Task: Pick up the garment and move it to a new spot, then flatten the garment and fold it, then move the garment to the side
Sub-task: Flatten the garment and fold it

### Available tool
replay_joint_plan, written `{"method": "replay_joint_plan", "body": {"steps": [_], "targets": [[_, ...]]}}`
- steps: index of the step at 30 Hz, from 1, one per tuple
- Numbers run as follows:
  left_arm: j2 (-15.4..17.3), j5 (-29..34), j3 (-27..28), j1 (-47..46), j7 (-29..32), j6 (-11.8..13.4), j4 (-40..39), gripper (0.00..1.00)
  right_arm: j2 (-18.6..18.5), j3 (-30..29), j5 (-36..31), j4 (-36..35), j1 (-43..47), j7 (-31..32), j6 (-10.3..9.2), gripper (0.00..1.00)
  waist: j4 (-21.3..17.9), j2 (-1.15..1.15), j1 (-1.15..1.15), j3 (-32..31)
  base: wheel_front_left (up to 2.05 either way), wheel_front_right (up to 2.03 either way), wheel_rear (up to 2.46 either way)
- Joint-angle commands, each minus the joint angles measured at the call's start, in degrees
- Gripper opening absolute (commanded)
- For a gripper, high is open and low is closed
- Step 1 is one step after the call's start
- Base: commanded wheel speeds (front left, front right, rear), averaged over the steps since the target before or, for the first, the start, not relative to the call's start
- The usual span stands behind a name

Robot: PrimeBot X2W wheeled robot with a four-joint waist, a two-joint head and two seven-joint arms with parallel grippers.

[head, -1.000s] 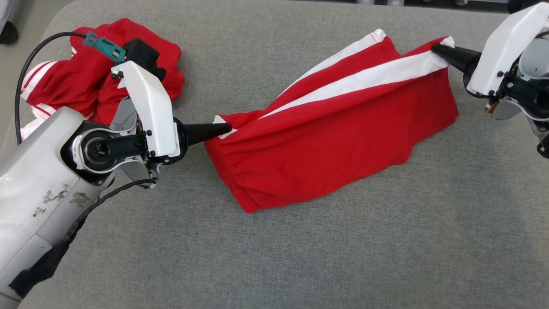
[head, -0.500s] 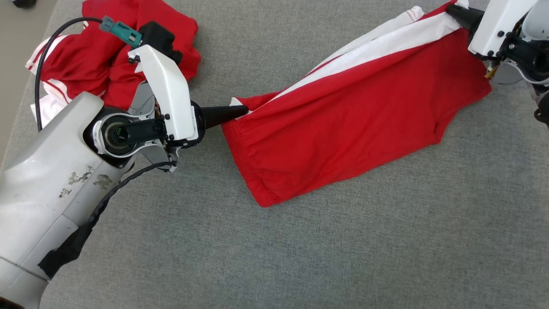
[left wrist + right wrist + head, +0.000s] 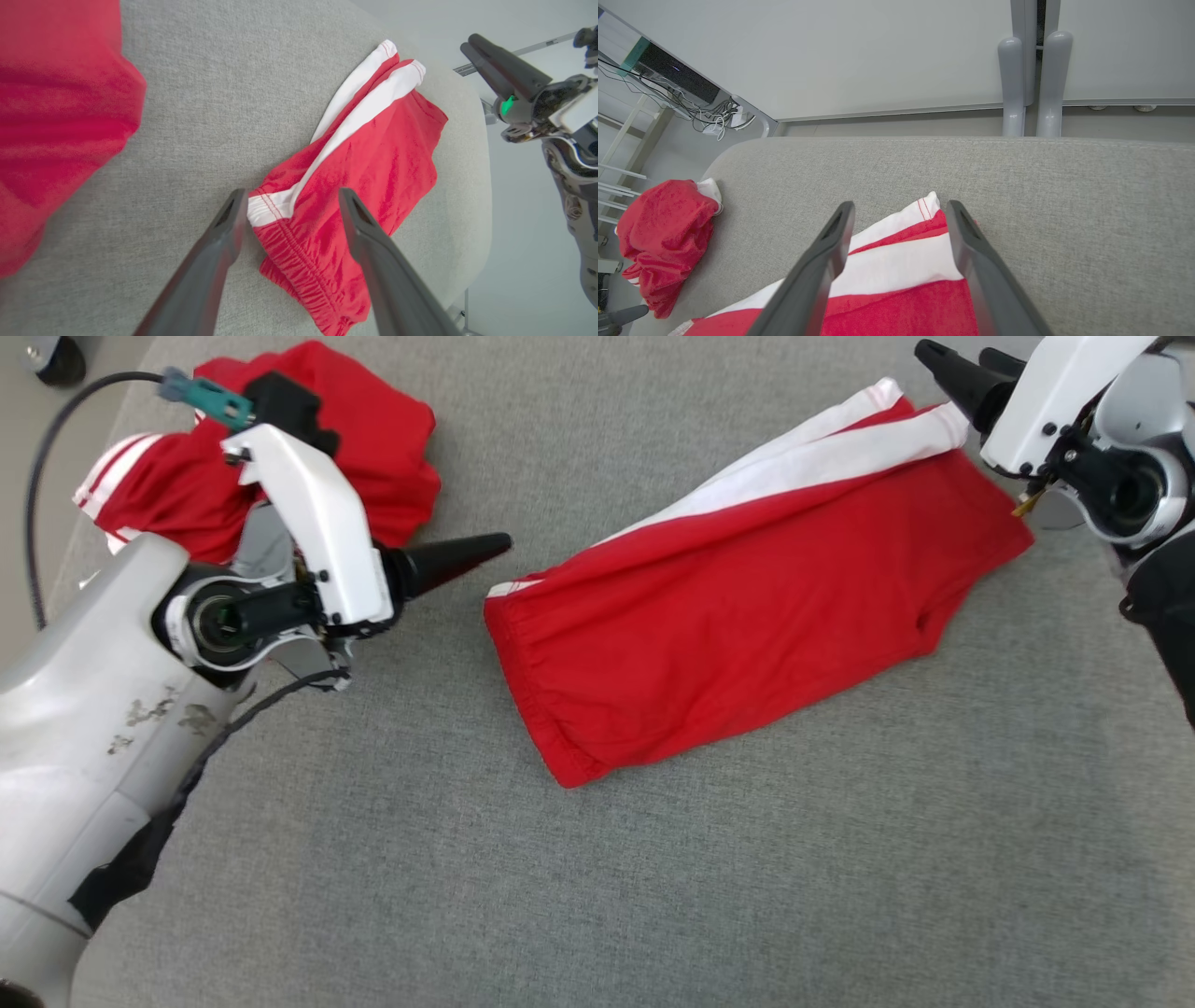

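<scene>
**Red shorts lie flat between two wide-open grippers**

The red shorts (image 3: 747, 616) are spread slantwise on the grey padded surface (image 3: 653, 877). The gathered elastic waistband is towards the robot's left and the leg hem towards its right. Two white stripes run along the far edge from waistband to hem. The cloth is mostly smooth, with a small pucker near the hem on the near side.

The left gripper (image 3: 499, 541) has its fingers spread wide and holds nothing. Its tips are just beside the white waistband corner and not touching it. The right gripper (image 3: 957, 355) is also spread wide and empty, just past the white striped hem corner. In each wrist view, that corner shows in the gap between the two fingers.

A second, crumpled red-and-white garment (image 3: 373, 448) lies well apart at the far left, partly hidden behind the left arm. The right wrist view cuts off the shorts at its bottom edge. The right gripper stands well above the cloth; how high the left one stands above it cannot be told.
</scene>
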Motion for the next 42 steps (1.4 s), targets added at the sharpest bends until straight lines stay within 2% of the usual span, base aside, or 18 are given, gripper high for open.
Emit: {"method": "replay_joint_plan", "body": {"steps": [1,5,12,18,22,28,32,36,42], "targets": [[0.9,0.4,0.6,0.3,-1.0,-0.4,0.3,1.00,-0.4,0.1,0.9,-1.3,1.6,-1.6,0.02,1.00,-1.0,0.00,0.00,-1.9,0.00,0.00,0.00],[3.2,3.8,1.0,1.6,-6.3,-0.8,-1.0,1.00,-1.7,1.1,2.1,-4.6,4.6,-6.6,0.03,1.00,-2.2,0.00,0.00,-4.5,0.00,0.00,0.00],[6.1,13.8,1.3,6.6,-24.6,-0.7,-3.6,1.00,-4.2,2.9,3.0,-7.8,10.8,-16.0,0.03,1.00,-3.3,0.00,0.00,-8.6,0.00,0.00,0.00],[7.0,23.0,1.0,13.3,-41.9,4.8,-8.1,1.00,-5.4,4.3,4.1,-7.6,16.1,-22.2,0.03,1.00,-3.2,0.00,0.00,-11.3,0.00,0.00,0.00],[6.9,26.8,1.6,18.5,-50.4,9.9,-12.6,1.00,-5.3,5.7,4.9,-5.8,18.4,-23.3,0.03,1.00,-2.4,0.00,0.00,-11.8,0.00,0.00,0.00],[4.8,33.5,4.4,25.1,-53.4,16.7,-22.2,1.00,-6.3,7.8,6.1,-1.1,17.4,-19.4,0.02,1.00,0.7,0.00,0.00,-9.7,0.00,0.00,0.00],[1.2,41.5,10.6,30.4,-53.4,19.5,-28.8,1.00,-6.8,8.9,6.1,2.4,15.7,-17.2,0.03,1.00,3.1,0.00,0.00,-8.0,0.00,0.00,0.00],[-1.8,46.9,15.0,34.6,-53.4,19.7,-32.0,1.00,-6.6,9.6,6.9,4.4,15.0,-15.1,0.02,1.00,4.7,0.00,0.00,-7.1,0.00,0.00,0.00],[-6.6,53.5,20.0,41.0,-53.4,17.1,-32.5,1.00,-6.2,10.6,8.0,8.7,13.9,-11.3,0.02,1.00,6.8,0.00,0.00,-6.4,0.00,0.00,0.00]]}}
